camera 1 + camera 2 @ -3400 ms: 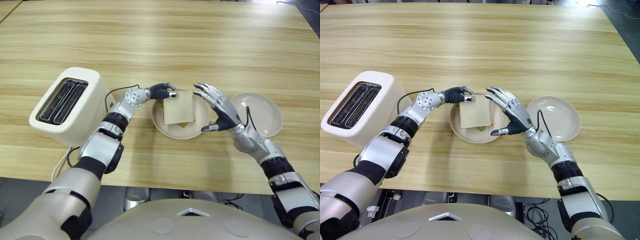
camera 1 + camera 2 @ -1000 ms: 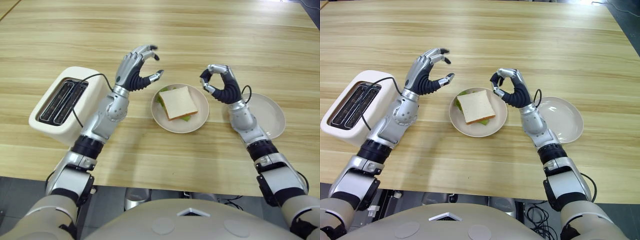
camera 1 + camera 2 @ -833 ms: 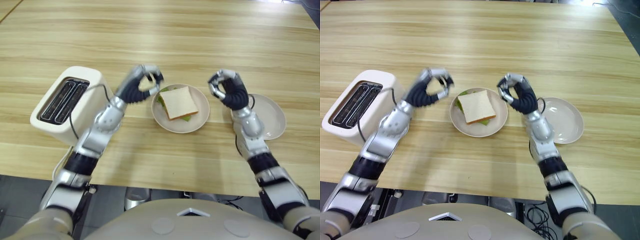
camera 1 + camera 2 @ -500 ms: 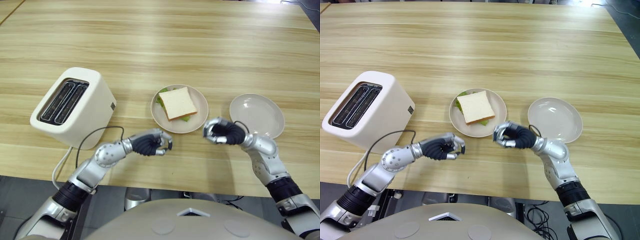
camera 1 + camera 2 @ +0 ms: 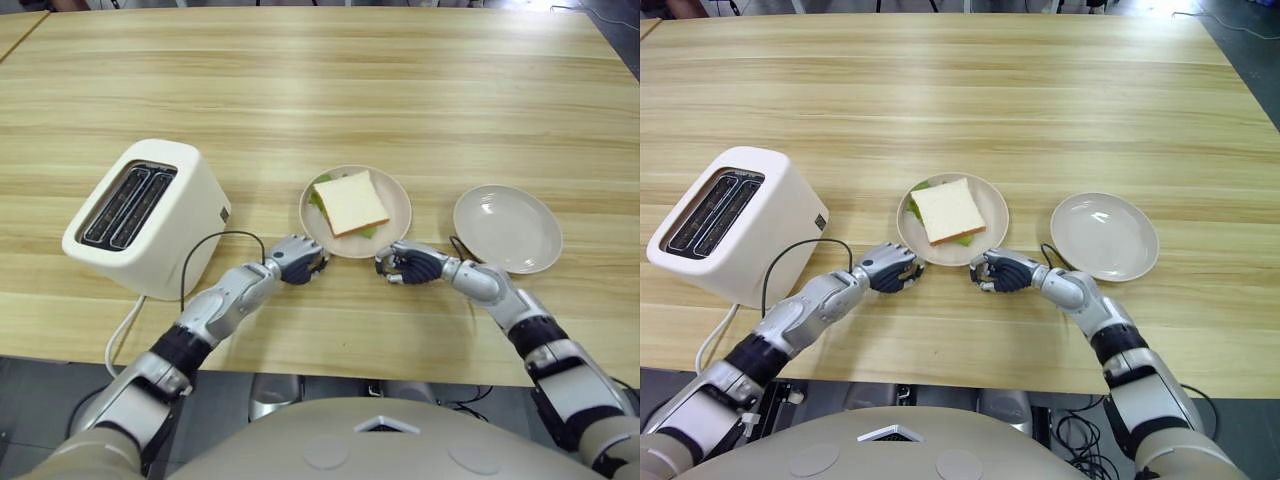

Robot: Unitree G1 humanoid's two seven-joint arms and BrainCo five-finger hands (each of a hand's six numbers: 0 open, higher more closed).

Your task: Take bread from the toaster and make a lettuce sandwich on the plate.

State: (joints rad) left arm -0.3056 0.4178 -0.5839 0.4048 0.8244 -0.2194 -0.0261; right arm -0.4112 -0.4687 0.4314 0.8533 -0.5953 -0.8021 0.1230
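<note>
Sandwich (image 5: 350,202), judged finished: bread slice over lettuce (image 5: 317,193) on plate (image 5: 398,226) mid-desk, toaster (image 5: 150,215) slots showing no bread, left hand (image 5: 295,260) and right hand (image 5: 408,265) low just before the plate, fingers curled closed, holding nothing.

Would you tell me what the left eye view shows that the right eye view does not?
Left eye view: more of the neighbouring table, top left. Right eye view: more of the dark floor, top right. Both: the toaster, the sandwich on its plate, the empty plate, and the left hand and right hand, curled, holding nothing.
</note>
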